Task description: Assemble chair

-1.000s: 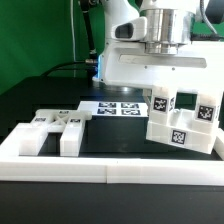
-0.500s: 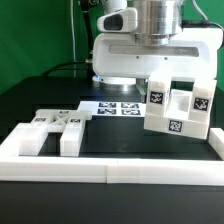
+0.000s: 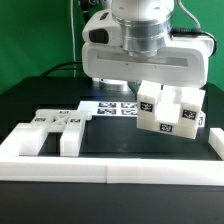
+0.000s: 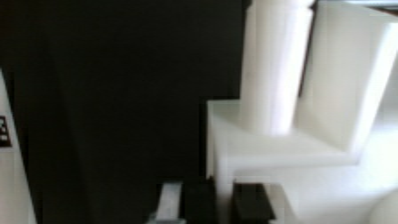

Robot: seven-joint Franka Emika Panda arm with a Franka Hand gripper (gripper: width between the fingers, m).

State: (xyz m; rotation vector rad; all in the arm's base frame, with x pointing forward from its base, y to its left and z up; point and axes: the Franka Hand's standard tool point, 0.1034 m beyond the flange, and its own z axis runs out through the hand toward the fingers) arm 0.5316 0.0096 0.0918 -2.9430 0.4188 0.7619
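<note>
Claw [image 3: 160, 86] closed on tagged chair block [image 3: 172, 112], right of centre, tilted and raised off black desk [image 3: 112, 138]; fingertips hidden behind block. Three square tags facing the camera. At left, loose part [image 3: 55, 127] lying flat, tags up, two stubby ends against the low white wall [image 3: 110, 168] on the near side. Marker board [image 3: 112, 107] farther back between the two, right edge hidden by block. Green curtain [image 3: 30, 40] across the back.

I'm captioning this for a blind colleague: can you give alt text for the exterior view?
A white robot arm holds a partly built chair, blocky and white with square tags, tilted over the black table. Loose chair parts lie toward the exterior view's left, the marker board behind.
</note>
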